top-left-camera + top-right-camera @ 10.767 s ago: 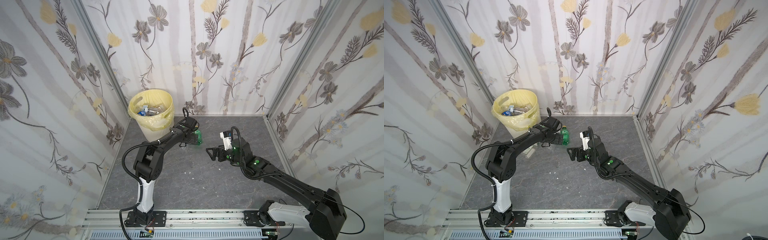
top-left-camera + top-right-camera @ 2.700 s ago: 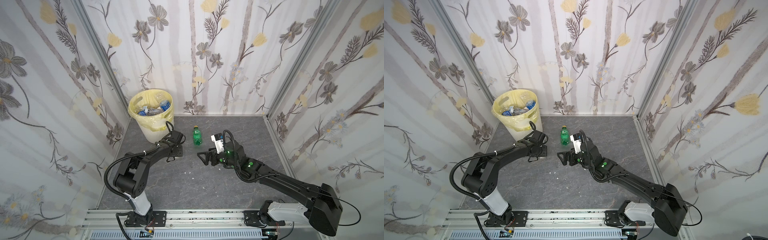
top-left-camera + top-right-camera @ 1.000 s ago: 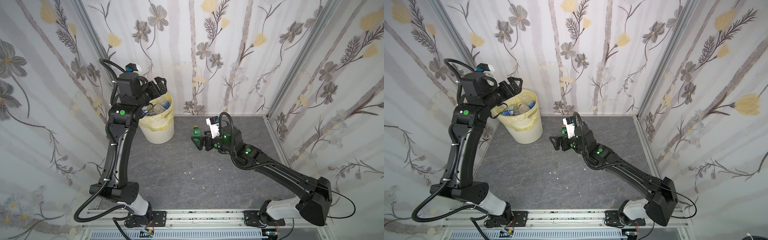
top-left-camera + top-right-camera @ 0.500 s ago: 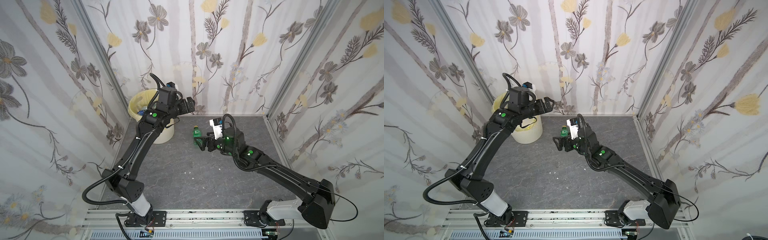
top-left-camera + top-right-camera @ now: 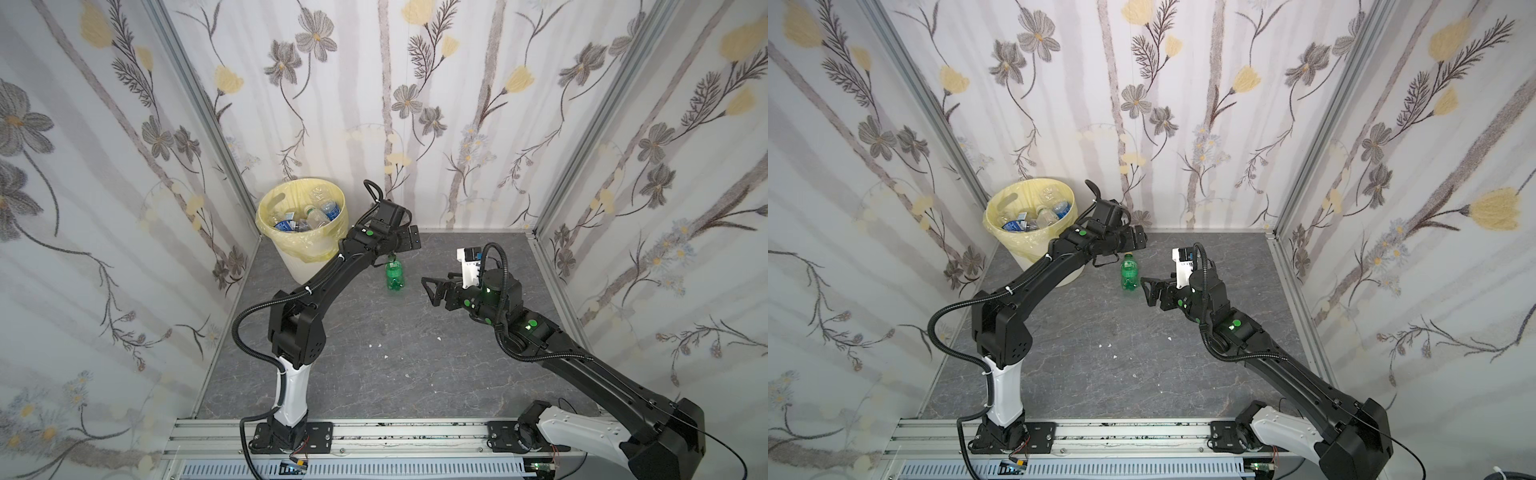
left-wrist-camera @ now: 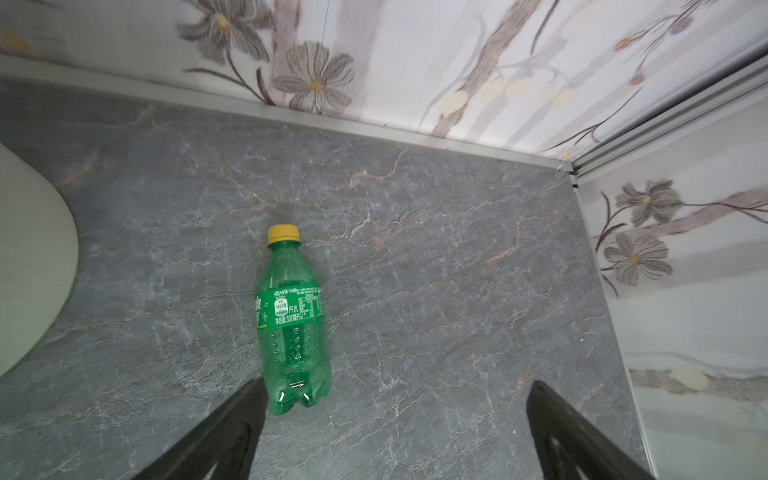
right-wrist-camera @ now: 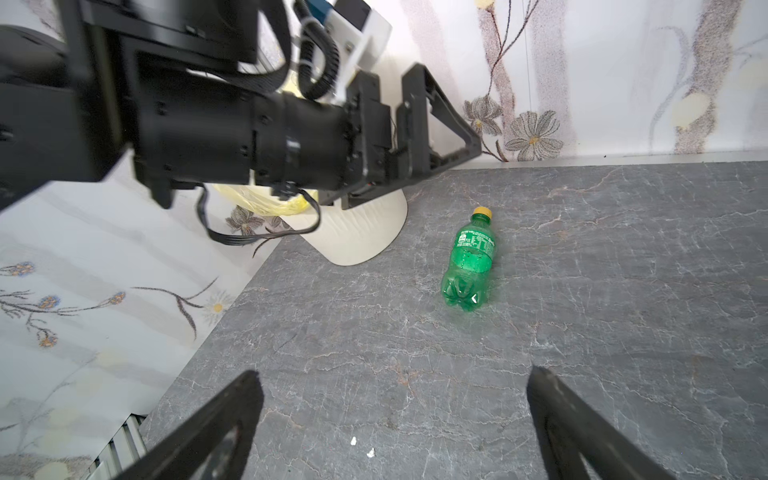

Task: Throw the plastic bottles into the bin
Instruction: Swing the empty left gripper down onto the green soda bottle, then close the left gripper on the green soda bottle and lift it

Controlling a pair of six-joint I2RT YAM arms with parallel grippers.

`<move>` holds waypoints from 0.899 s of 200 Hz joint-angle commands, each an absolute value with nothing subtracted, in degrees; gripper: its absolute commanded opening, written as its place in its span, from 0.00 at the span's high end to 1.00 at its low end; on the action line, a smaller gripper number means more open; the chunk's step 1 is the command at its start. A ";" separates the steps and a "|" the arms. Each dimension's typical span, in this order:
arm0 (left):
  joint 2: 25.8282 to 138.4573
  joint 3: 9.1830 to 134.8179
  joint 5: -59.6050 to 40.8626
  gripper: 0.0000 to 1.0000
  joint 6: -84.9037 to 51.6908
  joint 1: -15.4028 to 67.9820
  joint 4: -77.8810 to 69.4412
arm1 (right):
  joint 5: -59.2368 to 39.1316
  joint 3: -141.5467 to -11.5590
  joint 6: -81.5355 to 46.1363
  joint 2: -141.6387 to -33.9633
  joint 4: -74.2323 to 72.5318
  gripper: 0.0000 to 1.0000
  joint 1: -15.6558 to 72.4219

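The left gripper point(image 6: 395, 388), jaws wide and empty, hovers over 1 green bottle point(image 6: 293, 328) lying on the grey table point(image 6: 457, 249). Only its 2 fingertips show in its wrist view. The right gripper point(image 7: 395, 380), equally wide, faces the bottle's base. The left arm hides part of the nearby bin point(image 5: 291, 257), whose plastic bottles point(image 5: 309, 218) overlap beyond counting.

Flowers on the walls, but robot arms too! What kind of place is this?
Probably a robot practice booth, not a real room: flowered panels in metal frames, two arms bolted to a rail, and a bin of bottles.
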State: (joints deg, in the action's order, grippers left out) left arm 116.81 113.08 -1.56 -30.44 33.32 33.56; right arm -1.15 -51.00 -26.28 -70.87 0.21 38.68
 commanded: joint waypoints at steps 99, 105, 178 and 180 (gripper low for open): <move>131.41 112.47 0.51 0.01 -32.10 30.94 31.64 | -0.88 -46.86 -25.40 -70.34 1.14 0.00 36.02; 131.83 112.29 0.59 0.02 -31.70 30.86 31.56 | -0.96 -46.90 -25.40 -70.42 1.05 0.00 35.88; 135.52 111.36 -0.94 0.19 -29.76 29.99 31.64 | -3.01 -47.01 -26.38 -73.15 -0.98 0.00 35.38; 135.57 111.29 -0.96 0.20 -29.72 29.98 31.62 | -3.08 -47.08 -26.44 -73.26 -1.01 0.00 35.34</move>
State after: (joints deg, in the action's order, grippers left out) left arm 134.82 111.53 -0.89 -30.70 30.35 32.03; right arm -1.80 -46.98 -25.91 -72.25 1.85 35.29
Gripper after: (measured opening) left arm 0.824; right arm 0.995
